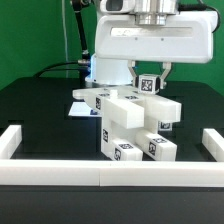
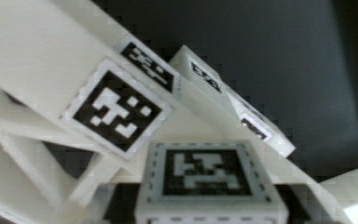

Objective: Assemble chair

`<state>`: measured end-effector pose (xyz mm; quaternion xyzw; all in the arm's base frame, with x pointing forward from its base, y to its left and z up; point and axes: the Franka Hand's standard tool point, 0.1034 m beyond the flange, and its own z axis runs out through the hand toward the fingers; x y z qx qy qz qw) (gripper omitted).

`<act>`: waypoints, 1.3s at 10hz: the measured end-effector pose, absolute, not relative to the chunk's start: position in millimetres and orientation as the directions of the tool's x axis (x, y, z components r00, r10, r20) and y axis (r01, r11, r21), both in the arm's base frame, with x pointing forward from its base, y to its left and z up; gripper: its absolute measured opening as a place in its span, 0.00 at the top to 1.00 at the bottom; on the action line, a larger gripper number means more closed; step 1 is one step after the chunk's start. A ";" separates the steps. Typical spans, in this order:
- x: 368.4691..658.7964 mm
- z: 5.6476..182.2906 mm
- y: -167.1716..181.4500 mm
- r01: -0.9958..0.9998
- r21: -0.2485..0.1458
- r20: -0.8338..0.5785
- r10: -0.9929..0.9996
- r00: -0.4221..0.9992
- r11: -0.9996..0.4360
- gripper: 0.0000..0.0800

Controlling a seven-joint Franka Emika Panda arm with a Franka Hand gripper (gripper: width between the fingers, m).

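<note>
The chair (image 1: pixel 135 125) sits mid-table on the black table (image 1: pixel 40 112), just beyond the near white border rail (image 1: pixel 110 173). It is a cluster of chunky white blocks, some crossing at angles, each bearing small black-and-white square tags. The gripper (image 1: pixel 150 76) reaches down from above, its fingers clamped on the chair's topmost tagged block. The wrist view shows slanted white bars and blurred tags up close.

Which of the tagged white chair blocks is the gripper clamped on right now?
The topmost block, its tag facing the camera, pinched between the fingers of the gripper. The other blocks sit lower, none of them gripped.
</note>
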<state>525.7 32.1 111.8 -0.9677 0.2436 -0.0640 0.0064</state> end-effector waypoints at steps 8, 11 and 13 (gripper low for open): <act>525.1 111.2 35.5 -0.829 -0.106 0.072 -0.836 0.544 -0.548 0.66; 524.8 111.0 37.9 -0.905 -0.122 0.045 -0.913 0.404 -0.407 0.66; 524.8 111.0 37.9 -0.894 -0.121 0.048 -0.902 0.429 -0.432 0.66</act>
